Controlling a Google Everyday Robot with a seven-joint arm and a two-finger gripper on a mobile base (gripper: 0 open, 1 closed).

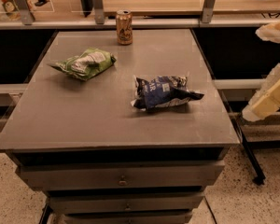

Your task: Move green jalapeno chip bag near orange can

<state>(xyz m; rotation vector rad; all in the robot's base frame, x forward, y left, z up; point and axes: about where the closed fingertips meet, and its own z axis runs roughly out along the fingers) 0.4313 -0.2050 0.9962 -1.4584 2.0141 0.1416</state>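
Distance rules here: the gripper [269,97] hangs off the table's [84,118] right side, spread or closed I cannot tell. The green chip bag [86,63] lies far left across the table, long axis roughly left-right, beyond the blue bag [162,91]. The orange can [124,27] stands behind it.
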